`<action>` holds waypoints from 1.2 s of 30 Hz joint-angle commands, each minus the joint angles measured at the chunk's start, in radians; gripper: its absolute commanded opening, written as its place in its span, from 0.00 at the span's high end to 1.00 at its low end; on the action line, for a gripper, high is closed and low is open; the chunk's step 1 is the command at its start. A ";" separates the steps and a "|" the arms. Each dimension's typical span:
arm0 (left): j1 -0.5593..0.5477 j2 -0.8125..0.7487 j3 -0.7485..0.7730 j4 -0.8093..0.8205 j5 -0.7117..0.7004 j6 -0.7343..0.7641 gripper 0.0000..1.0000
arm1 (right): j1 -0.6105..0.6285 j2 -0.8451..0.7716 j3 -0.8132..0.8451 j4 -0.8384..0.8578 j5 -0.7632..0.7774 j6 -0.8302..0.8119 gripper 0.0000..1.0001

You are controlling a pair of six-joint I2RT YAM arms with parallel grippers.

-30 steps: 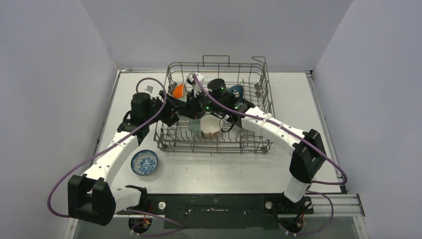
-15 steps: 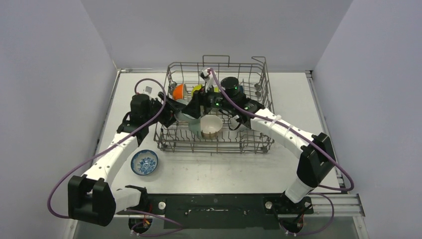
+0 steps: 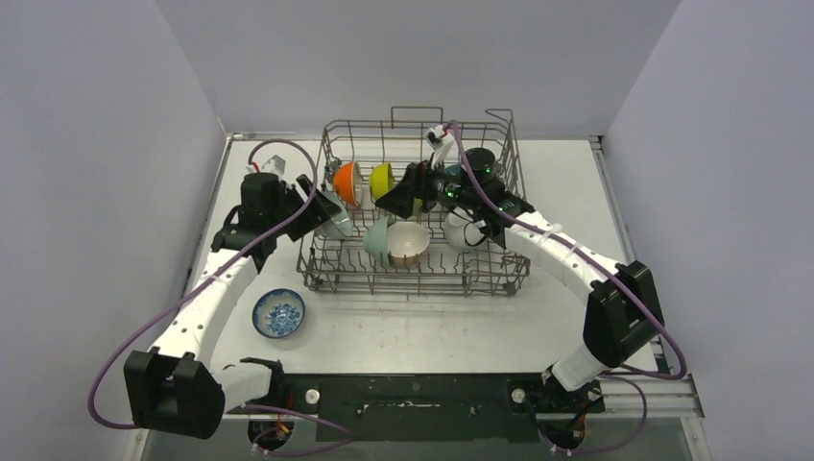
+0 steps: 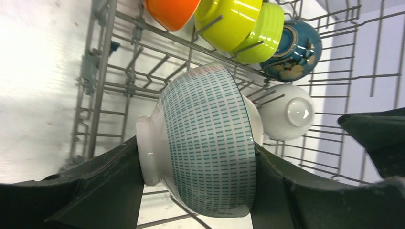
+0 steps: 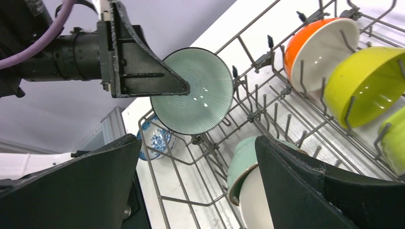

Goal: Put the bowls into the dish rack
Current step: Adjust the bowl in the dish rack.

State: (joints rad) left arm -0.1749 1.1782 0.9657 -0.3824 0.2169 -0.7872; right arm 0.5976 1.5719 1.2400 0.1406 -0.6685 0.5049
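white bowl (image 4: 205,143) — teal dashes, orange bowl (image 4: 172,12)

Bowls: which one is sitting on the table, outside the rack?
The blue-patterned bowl, mouth up on the table by the dish rack at its near-left corner. Every other stands in the rack, except the striped one in the left gripper.

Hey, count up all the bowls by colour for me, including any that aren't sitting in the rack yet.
orange bowl: 1
yellow bowl: 1
lime bowl: 1
dark blue bowl: 1
white bowl: 1
pale green bowl: 1
beige bowl: 1
teal-striped bowl: 1
blue-patterned bowl: 1
Total: 9
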 commanded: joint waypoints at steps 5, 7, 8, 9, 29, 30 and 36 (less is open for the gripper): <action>-0.035 -0.026 0.121 -0.053 -0.119 0.307 0.88 | -0.081 -0.081 -0.098 0.169 -0.057 0.093 0.05; -0.043 -0.014 0.131 -0.053 -0.122 0.340 0.88 | -0.087 -0.085 -0.107 0.166 -0.058 0.093 0.05; -0.050 -0.009 0.134 -0.055 -0.129 0.355 0.88 | -0.088 -0.088 -0.110 0.164 -0.059 0.092 0.05; -0.059 -0.002 0.143 -0.058 -0.138 0.372 0.88 | -0.089 -0.089 -0.114 0.162 -0.059 0.092 0.05; -0.185 0.146 0.216 -0.134 -0.273 0.569 0.89 | -0.099 -0.092 -0.110 0.132 -0.068 0.072 0.04; -0.192 0.155 0.220 -0.141 -0.286 0.571 0.89 | -0.099 -0.092 -0.110 0.132 -0.068 0.072 0.04; -0.227 0.203 0.256 -0.188 -0.369 0.530 0.92 | -0.101 -0.093 -0.107 0.128 -0.069 0.072 0.04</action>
State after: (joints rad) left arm -0.3809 1.3659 1.1454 -0.5579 -0.0757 -0.2466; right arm 0.5041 1.5406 1.1175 0.2298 -0.7174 0.5888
